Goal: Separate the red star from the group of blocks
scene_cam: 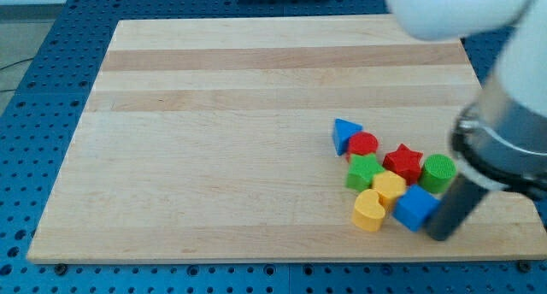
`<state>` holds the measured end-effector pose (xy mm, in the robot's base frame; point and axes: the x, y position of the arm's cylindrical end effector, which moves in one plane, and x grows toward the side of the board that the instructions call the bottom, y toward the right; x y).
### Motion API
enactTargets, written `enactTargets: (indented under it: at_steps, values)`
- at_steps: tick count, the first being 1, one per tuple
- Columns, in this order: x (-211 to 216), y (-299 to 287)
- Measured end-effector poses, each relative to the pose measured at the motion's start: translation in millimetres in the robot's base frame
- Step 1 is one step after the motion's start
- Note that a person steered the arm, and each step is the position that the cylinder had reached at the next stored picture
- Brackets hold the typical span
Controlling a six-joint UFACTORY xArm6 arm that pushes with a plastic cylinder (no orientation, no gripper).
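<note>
Star, glossy red plastic, five-pointed (402, 162) | lies flat in the block cluster, 9 o'clock of the green cylinder block (438, 173), touching | my tip (442, 236), bare rod without pincer, at star's 5 o'clock beside the blue cube block (416, 208)

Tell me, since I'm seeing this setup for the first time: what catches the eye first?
A tight cluster of coloured blocks sits at the board's lower right, with the red star in its middle between a green block and a red round block. My tip, a dark blurred rod, sits just right of the blue cube.

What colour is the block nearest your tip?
Blue: the blue cube, just left of my tip in the camera view.
</note>
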<state>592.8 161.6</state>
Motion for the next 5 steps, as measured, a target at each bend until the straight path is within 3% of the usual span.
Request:
enactTargets:
  at_steps: [1,3,5]
  values:
    - [-43.5,-15.7]
    - [-60.9,-16.6]
    - [-143.4,-23.8]
